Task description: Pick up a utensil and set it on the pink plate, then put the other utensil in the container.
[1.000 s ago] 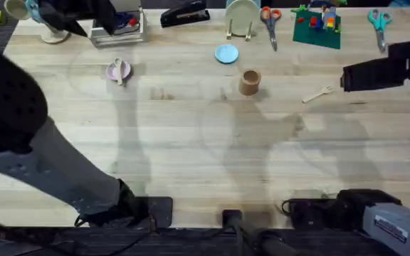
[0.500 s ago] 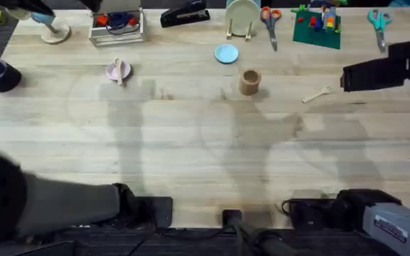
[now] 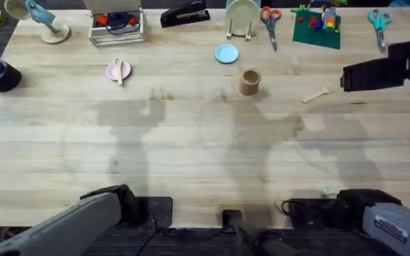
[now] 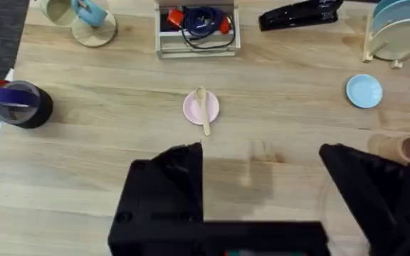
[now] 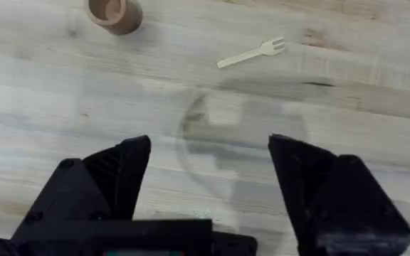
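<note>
The pink plate carries one wooden spoon, its handle reaching past the rim toward the near edge of the counter. The tan container stands upright mid-counter; what it holds cannot be told. One wooden fork lies flat to its right, apart from it. The left claw, fingers spread apart, hangs well short of the plate. The right claw, likewise spread and holding nothing, hovers above bare wood with the fork beyond it.
</note>
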